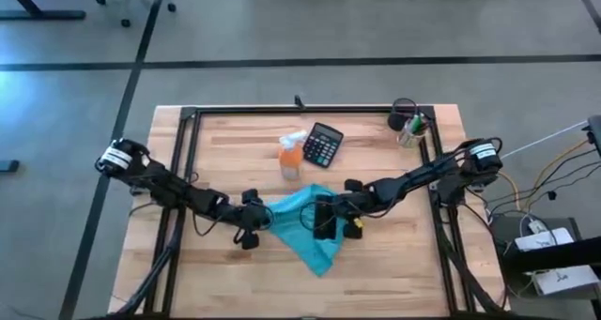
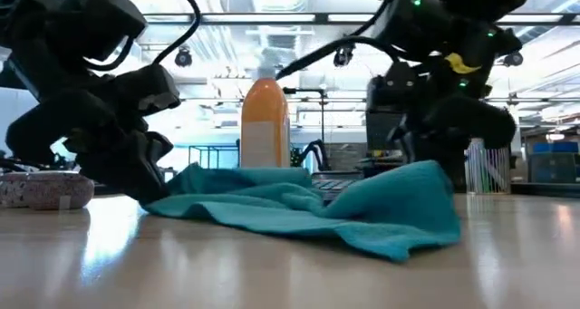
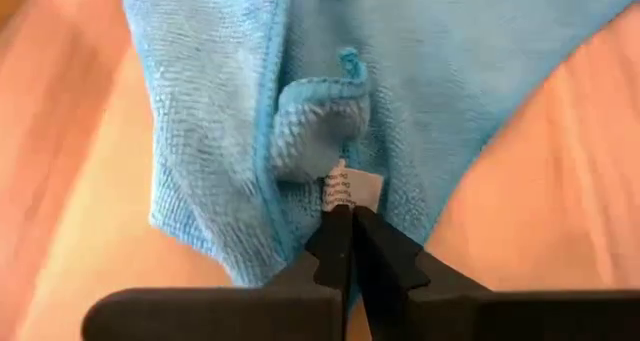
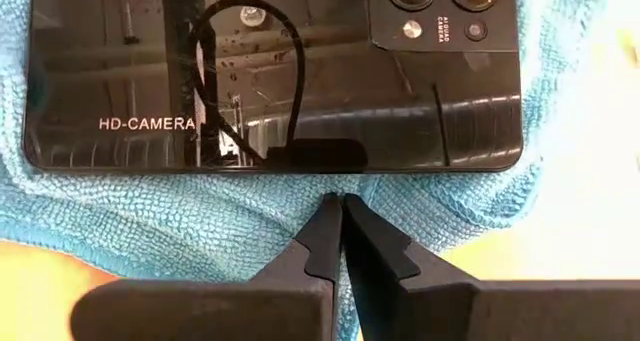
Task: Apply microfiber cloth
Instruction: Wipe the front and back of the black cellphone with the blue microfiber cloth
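I am pinching the cloth (image 1: 305, 224) with both grippers, my left gripper (image 3: 349, 243) clamped at its white tag (image 3: 351, 190) and my right gripper (image 4: 341, 231) closed on its edge just before the phone (image 4: 270, 76) lying on it, so wiping seems barely begun.

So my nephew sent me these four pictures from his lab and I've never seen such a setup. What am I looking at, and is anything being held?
It is a two-armed robot at a wooden table. One picture looks down from above, one looks level across the tabletop, and two come from cameras on the arms' wrists. On the table lie a turquoise microfiber cloth, a black calculator, an orange bottle and a cup of pens. The left pincer is shut on the cloth, right at its small white tag. The right pincer is shut on the cloth's edge, beside a black phone that lies on the cloth.
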Controlling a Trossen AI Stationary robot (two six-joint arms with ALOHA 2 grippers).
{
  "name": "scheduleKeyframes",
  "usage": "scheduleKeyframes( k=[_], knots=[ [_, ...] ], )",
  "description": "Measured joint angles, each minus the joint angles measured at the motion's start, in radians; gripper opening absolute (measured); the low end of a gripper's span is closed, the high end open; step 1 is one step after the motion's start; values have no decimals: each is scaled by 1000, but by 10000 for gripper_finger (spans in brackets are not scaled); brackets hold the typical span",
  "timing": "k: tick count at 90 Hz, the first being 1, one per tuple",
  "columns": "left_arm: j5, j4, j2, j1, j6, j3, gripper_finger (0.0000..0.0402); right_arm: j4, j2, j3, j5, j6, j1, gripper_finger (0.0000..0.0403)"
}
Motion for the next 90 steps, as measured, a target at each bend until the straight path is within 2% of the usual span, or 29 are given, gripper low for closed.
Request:
scheduleKeyframes(
  k=[20, 35, 50, 70, 90],
  knots=[
    [0, -16, 0, 0, 11, 2, 0, -61, -47, -9, 1, -37, 24, 0],
    [0, -33, -2, 0, 23, 3, 0, -171, -60, -10, 73, -38, 26, 0],
    [6, -53, -11, 0, 34, 17, 0, -162, -74, 11, 76, -41, 27, 0],
    [78, -49, -19, 0, 77, 54, 0, -85, -80, 53, 76, -82, 55, 0],
    [80, 151, 38, 0, 99, 67, 0, -71, -80, 40, 76, -33, 79, 0]
  ],
)
